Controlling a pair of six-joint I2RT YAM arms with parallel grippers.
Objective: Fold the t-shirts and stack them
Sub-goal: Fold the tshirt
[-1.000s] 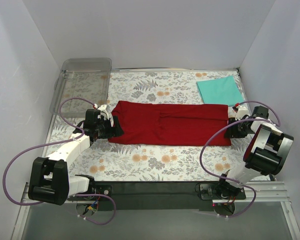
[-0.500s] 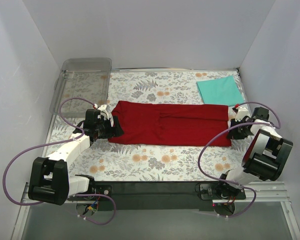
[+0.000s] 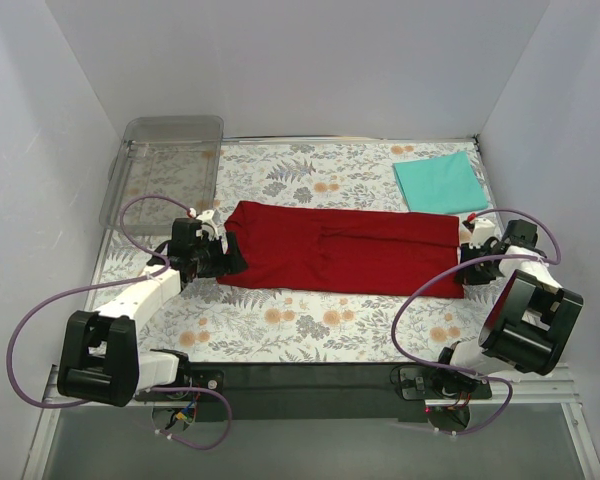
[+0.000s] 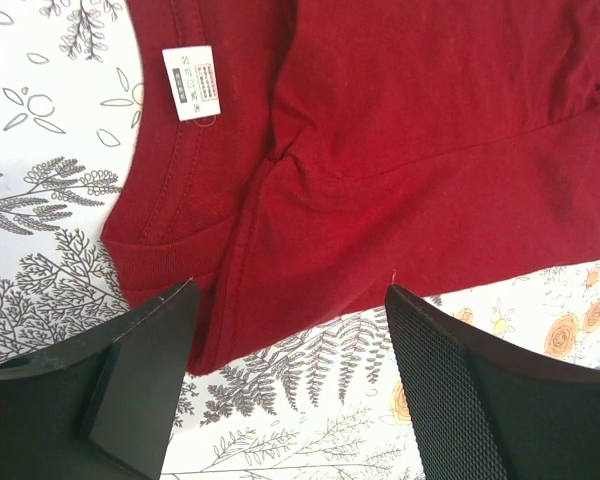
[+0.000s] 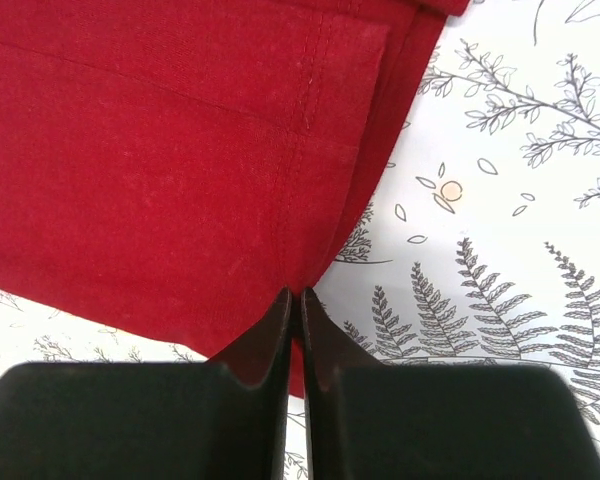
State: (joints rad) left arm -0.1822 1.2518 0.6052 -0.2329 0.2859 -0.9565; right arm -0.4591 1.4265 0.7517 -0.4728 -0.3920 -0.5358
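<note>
The dark red t-shirt point(image 3: 345, 248) lies folded into a long strip across the floral mat point(image 3: 310, 325). My left gripper point(image 3: 223, 260) is open at its left, collar end; the left wrist view shows the jaws wide apart over the shirt's near edge point(image 4: 310, 270), with the white label point(image 4: 192, 82) near the collar. My right gripper point(image 3: 464, 262) is shut on the shirt's hem point(image 5: 310, 250) at the right end. The teal t-shirt point(image 3: 440, 182) lies folded at the back right.
A clear plastic tray point(image 3: 165, 165) stands at the back left, partly off the mat. White walls close in the back and both sides. A black bar point(image 3: 300, 378) runs along the near edge between the arm bases.
My right arm has moved a little toward the front and pulled the shirt's right end a little outward. The left arm has stayed where it was.
</note>
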